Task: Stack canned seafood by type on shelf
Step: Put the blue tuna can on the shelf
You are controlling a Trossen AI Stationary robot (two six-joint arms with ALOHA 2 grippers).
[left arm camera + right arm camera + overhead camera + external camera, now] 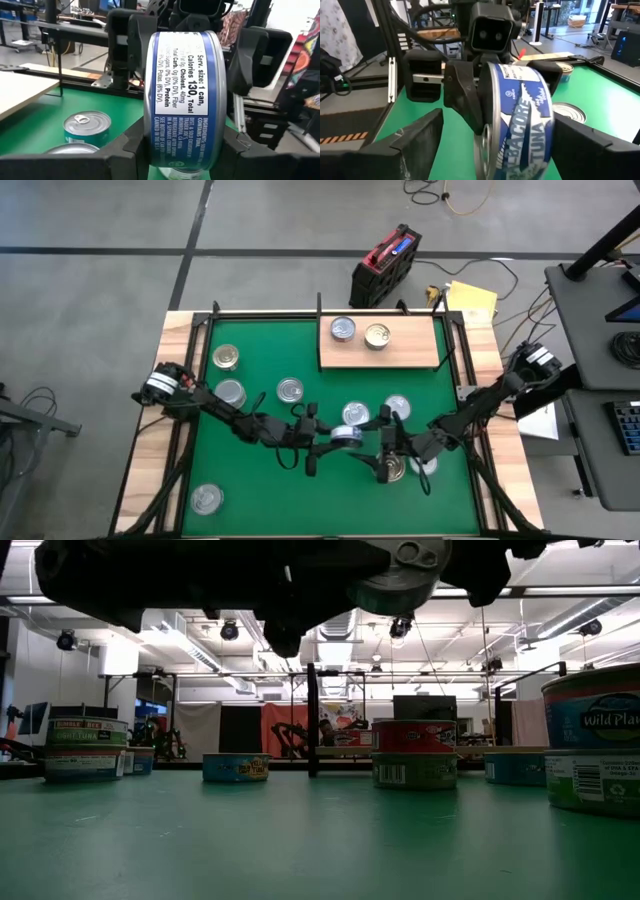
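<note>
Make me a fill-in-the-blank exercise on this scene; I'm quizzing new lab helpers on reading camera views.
1. The wooden shelf holds ___ cans.
2. The can with the blue and white label is clamped in the ___ gripper.
3. The right gripper stands ___ around that same can.
4. The cans not on the shelf rest on a mat coloured ___.

Missing words: two; left; open; green

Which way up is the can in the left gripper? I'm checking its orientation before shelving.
On edge: the can stands between the left gripper fingers, its label text running sideways.
</note>
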